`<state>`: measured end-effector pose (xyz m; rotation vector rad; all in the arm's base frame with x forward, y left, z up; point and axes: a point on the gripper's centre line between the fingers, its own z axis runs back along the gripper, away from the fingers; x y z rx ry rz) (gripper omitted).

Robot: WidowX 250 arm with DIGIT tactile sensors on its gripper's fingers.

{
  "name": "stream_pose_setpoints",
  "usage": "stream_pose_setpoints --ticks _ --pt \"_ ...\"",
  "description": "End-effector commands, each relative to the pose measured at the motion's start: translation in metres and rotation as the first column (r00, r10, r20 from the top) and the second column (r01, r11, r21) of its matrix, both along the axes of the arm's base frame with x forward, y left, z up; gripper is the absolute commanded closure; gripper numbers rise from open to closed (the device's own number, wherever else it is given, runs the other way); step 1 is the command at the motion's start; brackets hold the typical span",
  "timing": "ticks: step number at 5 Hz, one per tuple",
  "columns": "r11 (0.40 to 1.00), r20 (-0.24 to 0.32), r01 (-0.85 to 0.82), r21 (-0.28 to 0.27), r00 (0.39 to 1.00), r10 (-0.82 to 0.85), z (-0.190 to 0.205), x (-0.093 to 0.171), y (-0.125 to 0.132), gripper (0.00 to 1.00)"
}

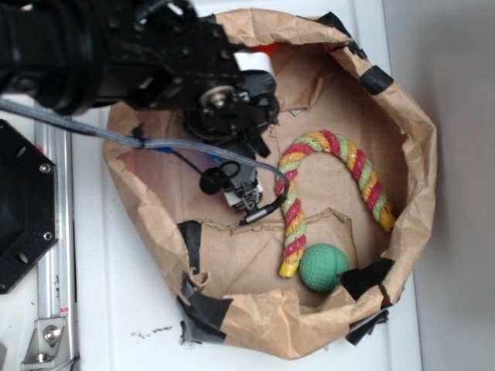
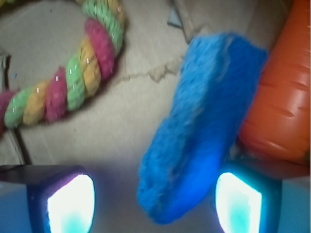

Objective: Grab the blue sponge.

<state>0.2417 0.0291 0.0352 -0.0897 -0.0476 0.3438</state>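
Gripper (image 2: 154,204) right up close, fingers spread wide, blue sponge (image 2: 204,121) between them, nearer one finger, unpinched; orange carrot (image 2: 284,92) touching sponge; striped rope (image 2: 73,77) well apart.

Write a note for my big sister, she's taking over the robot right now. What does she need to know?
Gripper: open, low inside the paper bag, nothing held.
Blue sponge: its near end lies between the two fingers, closer to the right one. It leans against the orange toy carrot.
Rope toy and green ball lie off to the side.
Done: gripper lined up around the sponge.
Left: close on the sponge and lift it, probably without catching the carrot.
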Motion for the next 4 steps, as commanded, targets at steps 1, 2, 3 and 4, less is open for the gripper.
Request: stream_pose_setpoints --ticks 1,2,3,4 --pt "0.999 0.022 -0.027 0.039 0.999 0.027 0.0032 0.009 0.0212 1.0" --pt "0.998 0.018 -0.026 0.051 1.0 0.025 0.0056 0.0086 0.0223 1.0" --pt "0.997 0.015 -0.034 0.063 0.999 0.033 0.0063 0.0088 0.0254 1.0" --pt "0.997 0.01 -0.036 0.069 0.999 0.035 0.0037 0.0084 0.0296 1.0"
